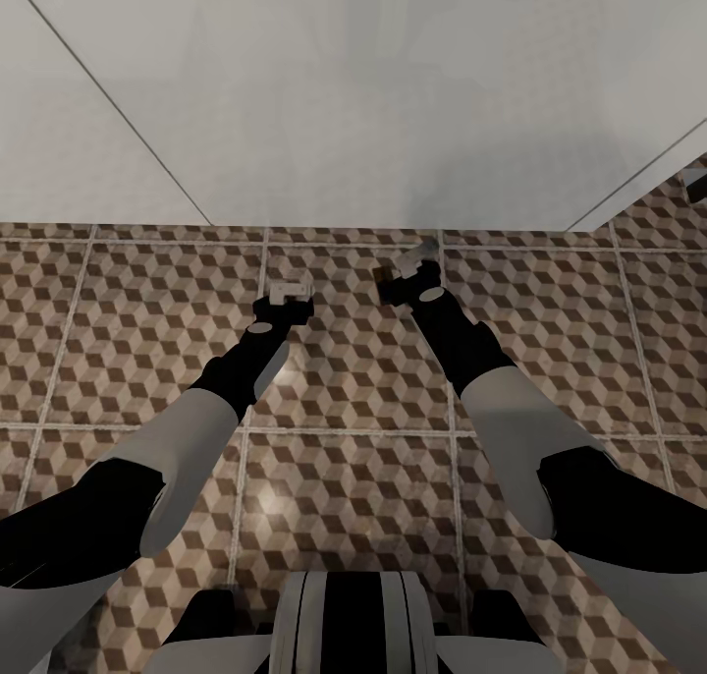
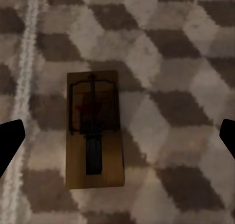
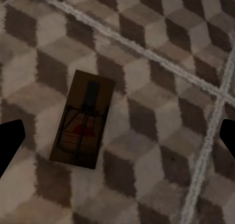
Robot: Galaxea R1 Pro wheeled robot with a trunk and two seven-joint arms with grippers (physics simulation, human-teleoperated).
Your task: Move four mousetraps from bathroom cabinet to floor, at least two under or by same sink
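Note:
One mousetrap lies flat on the cube-pattern bathroom floor, a brown plate with wire parts, in the left wrist view. My left gripper hangs open above it, fingertips wide on either side and apart from it. A second mousetrap lies on the floor at a slant in the right wrist view, below my open right gripper. In the head view both arms reach down side by side, left gripper and right gripper low over the tiles. The cabinet is in view.
A pale white cabinet front with thin dark seams rises just beyond the grippers where the tiles end. A small dark object shows at the far right edge. Patterned floor spreads to both sides and back toward my base.

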